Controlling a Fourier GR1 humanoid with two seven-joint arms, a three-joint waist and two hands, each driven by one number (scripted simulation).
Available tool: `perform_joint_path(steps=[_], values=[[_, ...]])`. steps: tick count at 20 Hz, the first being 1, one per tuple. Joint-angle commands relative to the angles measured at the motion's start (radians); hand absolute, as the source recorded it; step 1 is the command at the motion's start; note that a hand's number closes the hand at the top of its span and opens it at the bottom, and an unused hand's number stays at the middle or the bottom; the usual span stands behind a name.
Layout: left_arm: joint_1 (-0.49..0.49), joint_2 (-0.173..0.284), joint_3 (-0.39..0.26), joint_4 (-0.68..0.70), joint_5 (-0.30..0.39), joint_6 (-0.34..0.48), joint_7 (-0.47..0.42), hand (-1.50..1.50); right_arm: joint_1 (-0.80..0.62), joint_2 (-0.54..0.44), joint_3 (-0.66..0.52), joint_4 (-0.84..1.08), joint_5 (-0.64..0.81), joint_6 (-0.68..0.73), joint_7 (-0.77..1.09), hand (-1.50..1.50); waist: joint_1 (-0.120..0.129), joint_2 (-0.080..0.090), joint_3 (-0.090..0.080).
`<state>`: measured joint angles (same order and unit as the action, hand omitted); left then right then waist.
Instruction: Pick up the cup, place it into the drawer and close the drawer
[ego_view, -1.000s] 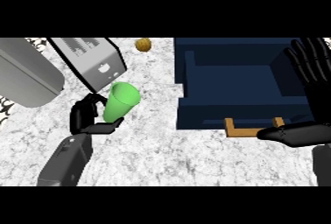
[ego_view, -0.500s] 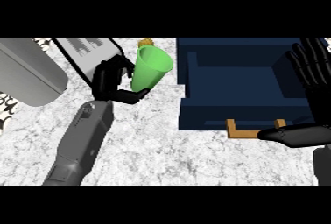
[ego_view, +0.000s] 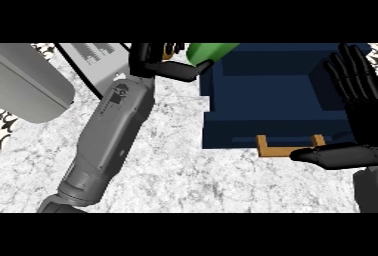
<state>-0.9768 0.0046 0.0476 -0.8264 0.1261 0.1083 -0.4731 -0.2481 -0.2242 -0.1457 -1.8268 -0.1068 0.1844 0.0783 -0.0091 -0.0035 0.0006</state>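
We find the green cup (ego_view: 210, 51) held at the far left corner of the open drawer (ego_view: 277, 107), tilted, its body over the drawer's rim and partly cut off by the frame's upper limit. The left hand (ego_view: 159, 64) has its fingers and thumb curled round the cup's lower part. The right hand (ego_view: 354, 100) rests at the drawer's right side, fingers straight and raised, holding nothing. We judge the cup light, rigid and smooth-walled, so likely to slip; a grasp round the body, as now, suits it. The drawer is dark blue with a wooden handle (ego_view: 289, 146) at its near front. To the drawer's left lie a white marbled counter (ego_view: 184, 175) and grey appliances (ego_view: 33, 85).
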Motion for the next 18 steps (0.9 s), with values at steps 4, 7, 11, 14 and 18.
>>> perform_joint_path(steps=[4,7,11,14,18], values=[[-0.186,-0.004,-0.1,0.109,0.047,0.157,0.167,1.5,-0.016,-0.012,-0.033,0.027,-0.012,0.001,-0.008,-1.5,-0.012,0.005,0.0],[-0.305,-0.005,-0.129,0.271,0.083,0.22,0.209,1.5,-0.005,0.011,-0.004,0.058,-0.003,0.02,-0.068,-1.5,-0.043,0.014,0.001],[-0.383,-0.005,-0.128,0.425,0.08,0.238,0.211,1.5,-0.036,-0.017,-0.013,-0.021,-0.041,0.029,0.014,-1.5,-0.069,0.022,0.001],[-0.408,-0.005,-0.189,0.481,0.121,0.234,0.237,1.5,-0.108,0.013,0.003,0.033,-0.014,-0.014,0.008,-1.5,-0.076,0.028,0.001],[-0.376,-0.005,-0.297,0.519,0.163,0.176,0.29,1.5,-0.125,-0.003,0.01,0.059,-0.034,0.027,0.002,-1.5,-0.13,0.035,0.002]])
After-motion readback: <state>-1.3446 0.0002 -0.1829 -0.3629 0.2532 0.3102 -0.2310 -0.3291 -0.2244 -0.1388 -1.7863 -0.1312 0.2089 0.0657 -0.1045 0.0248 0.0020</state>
